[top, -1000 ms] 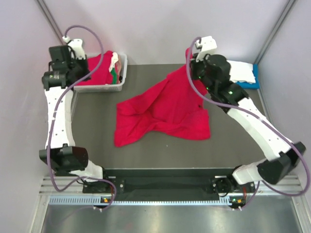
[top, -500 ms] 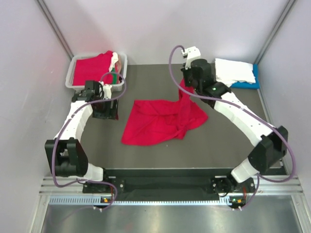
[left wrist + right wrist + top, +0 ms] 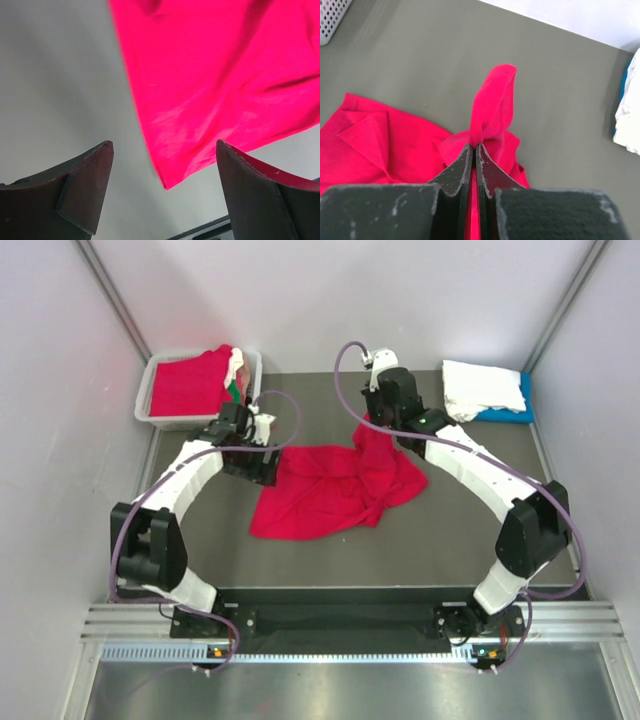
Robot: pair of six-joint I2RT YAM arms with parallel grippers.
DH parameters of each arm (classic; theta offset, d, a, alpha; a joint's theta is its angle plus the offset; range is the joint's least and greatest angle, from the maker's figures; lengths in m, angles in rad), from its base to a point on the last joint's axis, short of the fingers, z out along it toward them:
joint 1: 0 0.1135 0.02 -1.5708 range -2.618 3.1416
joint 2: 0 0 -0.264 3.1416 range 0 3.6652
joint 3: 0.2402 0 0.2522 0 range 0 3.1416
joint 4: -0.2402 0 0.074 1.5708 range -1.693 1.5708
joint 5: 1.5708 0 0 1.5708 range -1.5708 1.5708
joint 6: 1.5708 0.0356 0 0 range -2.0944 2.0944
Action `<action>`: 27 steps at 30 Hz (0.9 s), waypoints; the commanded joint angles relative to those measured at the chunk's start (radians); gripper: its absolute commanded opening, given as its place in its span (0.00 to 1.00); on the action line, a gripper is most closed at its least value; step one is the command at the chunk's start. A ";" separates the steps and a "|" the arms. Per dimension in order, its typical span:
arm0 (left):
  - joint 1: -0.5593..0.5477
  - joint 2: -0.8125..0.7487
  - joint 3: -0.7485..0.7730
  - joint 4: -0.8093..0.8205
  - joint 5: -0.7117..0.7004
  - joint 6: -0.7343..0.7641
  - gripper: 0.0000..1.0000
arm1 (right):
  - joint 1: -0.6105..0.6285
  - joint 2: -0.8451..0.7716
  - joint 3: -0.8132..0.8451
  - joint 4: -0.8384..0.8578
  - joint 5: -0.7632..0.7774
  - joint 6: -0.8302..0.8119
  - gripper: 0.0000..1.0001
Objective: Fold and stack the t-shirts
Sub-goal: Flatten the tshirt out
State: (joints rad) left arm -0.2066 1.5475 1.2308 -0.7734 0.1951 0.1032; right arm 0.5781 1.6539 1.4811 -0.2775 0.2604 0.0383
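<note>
— Red t-shirt [image 3: 335, 490], where was it?
— Crumpled on the bench [image 3: 450, 530], its 1 o'clock corner pinched in the right end effector [image 3: 474, 149] (lifted, likely to spread it). The left end effector [image 3: 163, 145] gaped wide, empty, over the 10 o'clock edge.

- From above, you cannot see the left gripper's [image 3: 265, 465] fingertips: its own wrist covers them.
- In the left wrist view, the red shirt [image 3: 215, 75] runs off the top and right edges, and its hem is blurred.
- The right gripper [image 3: 474, 147] hides the shirt's near part from its own camera. There the white shirt [image 3: 629, 120] and tub [image 3: 331, 17] are cut off.
- The blue shirt [image 3: 505, 416] lies mostly under the white one.
- You cannot count the shirts heaped in the tub.
</note>
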 commanded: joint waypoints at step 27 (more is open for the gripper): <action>0.022 0.233 0.259 0.114 -0.069 -0.039 0.81 | -0.066 0.018 0.062 -0.020 -0.023 0.040 0.00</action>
State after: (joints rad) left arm -0.2184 1.7706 1.4384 -0.7029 0.1078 0.0929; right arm 0.5236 1.6810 1.4891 -0.3073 0.2401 0.0719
